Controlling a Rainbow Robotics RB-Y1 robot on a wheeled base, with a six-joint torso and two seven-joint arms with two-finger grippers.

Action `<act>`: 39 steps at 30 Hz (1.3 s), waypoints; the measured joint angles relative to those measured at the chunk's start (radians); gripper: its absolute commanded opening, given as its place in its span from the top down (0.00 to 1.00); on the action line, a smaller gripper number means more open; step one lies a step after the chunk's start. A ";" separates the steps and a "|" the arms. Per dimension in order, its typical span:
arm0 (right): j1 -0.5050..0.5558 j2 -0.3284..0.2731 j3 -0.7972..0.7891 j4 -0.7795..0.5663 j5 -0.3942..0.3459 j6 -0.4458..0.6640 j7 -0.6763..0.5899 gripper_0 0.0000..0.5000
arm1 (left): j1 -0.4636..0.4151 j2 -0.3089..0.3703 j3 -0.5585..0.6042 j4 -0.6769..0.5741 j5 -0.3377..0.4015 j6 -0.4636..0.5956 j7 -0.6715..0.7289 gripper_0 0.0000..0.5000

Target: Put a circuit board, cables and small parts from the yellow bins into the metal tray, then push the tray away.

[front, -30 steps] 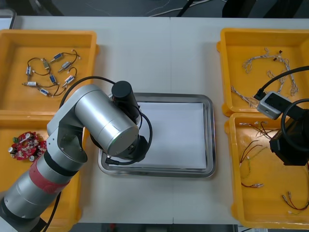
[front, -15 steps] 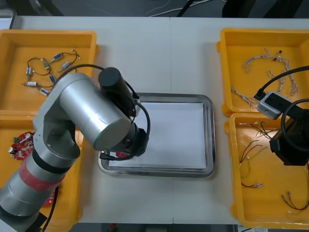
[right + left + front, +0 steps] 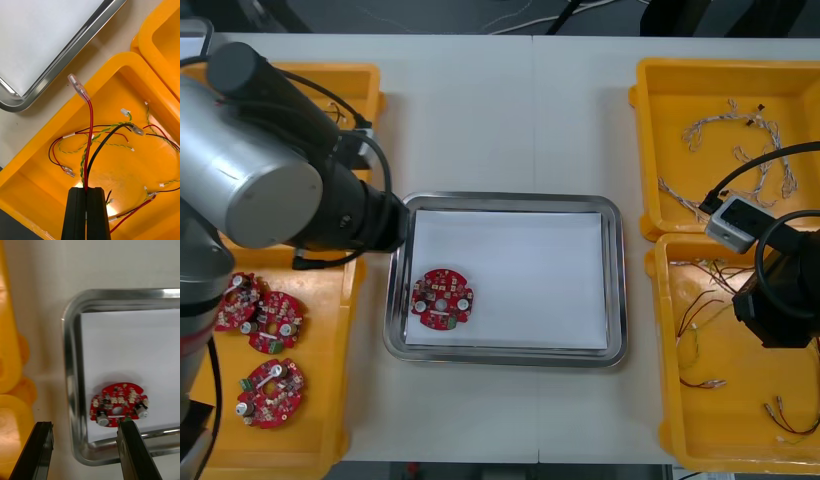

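Board (image 3: pixel 442 298) lies in the tray (image 3: pixel 617 280); left hand (image 3: pixel 84 424) hangs open, empty. Right hand (image 3: pixel 86 190) pinches a red cable (image 3: pixel 89 131) at its bin (image 3: pixel 108 63); parts and push remain.

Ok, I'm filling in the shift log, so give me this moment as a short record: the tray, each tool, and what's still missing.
tray: white inside, one board lying near its left end
left tool: open, holding nothing, by the tray's left rim next to the board
right tool: shut on a red cable, over the right near bin
left near bin: three boards
missing from tray: cables, small parts
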 measured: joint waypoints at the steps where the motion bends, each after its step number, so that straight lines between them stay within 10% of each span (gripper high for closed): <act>1: 0.000 0.000 0.001 0.000 -0.003 0.000 0.000 1.00 | 0.000 0.020 0.021 0.000 0.011 0.000 0.000 0.00; 16: -0.081 0.000 0.212 0.000 0.016 -0.032 0.000 1.00 | 0.024 0.260 0.352 0.093 0.138 0.000 -0.022 0.00; 26: -0.219 0.004 0.449 0.002 0.100 -0.116 0.000 1.00 | 0.023 0.279 0.460 0.340 0.082 0.000 -0.343 0.00; 39: -0.439 0.140 0.712 0.144 0.172 -0.126 0.000 1.00 | -0.078 0.279 0.449 0.548 0.012 -0.033 -0.347 0.00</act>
